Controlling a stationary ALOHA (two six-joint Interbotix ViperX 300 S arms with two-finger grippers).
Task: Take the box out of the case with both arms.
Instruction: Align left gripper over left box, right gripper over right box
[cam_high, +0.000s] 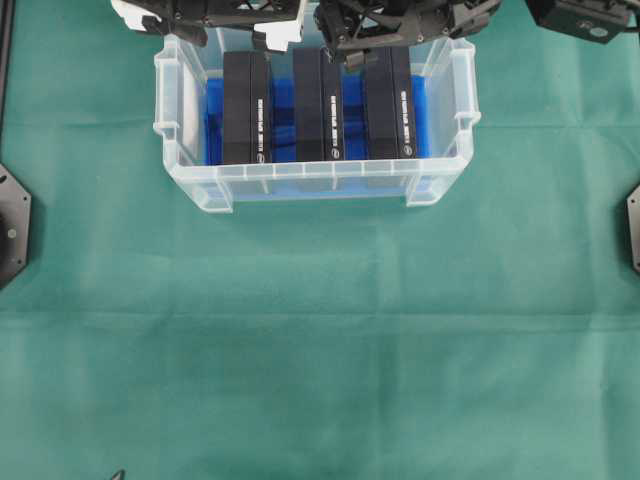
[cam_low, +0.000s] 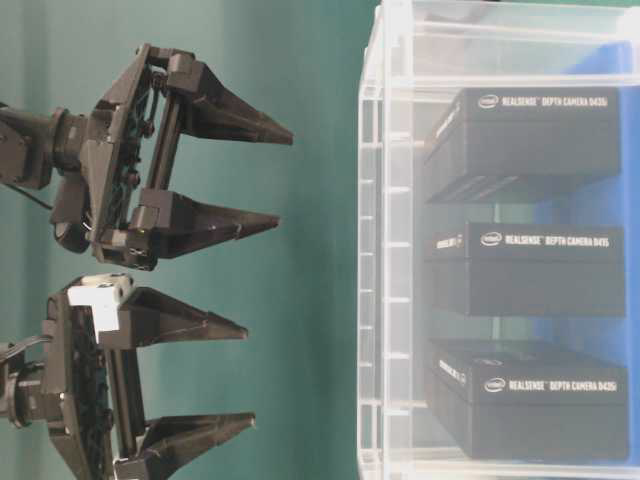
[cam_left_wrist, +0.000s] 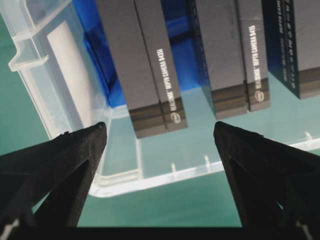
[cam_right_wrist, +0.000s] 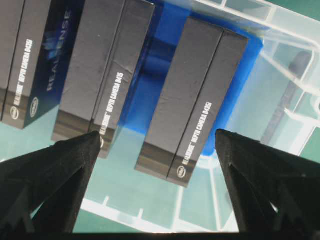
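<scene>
While both grippers hover spread wide above the case (cam_high: 315, 180), left gripper (cam_low: 232, 375) over the left box (cam_high: 246, 108), right gripper (cam_low: 270, 180) over the right box (cam_high: 388, 102), middle box (cam_high: 318, 105) between, all upright on blue cloth (cam_high: 283, 110).

You have one clear plastic case (cam_high: 190, 175) on the table, and one blue cloth (cam_high: 283, 110) lining its bottom. Inside it you can count three black boxes: a left box (cam_high: 247, 108), a middle box (cam_high: 318, 105) and a right box (cam_high: 388, 103), each printed with white lettering. You have one green table cover (cam_high: 320, 350) under everything. You can see two grippers at the case's far edge: the left gripper (cam_low: 215, 375) and the right gripper (cam_low: 255, 175). Each of them shows two black pointed fingers, so four fingers in all. At the table's side edges you can make out two dark mounts, one left mount (cam_high: 12, 225) and one right mount (cam_high: 633, 228).
</scene>
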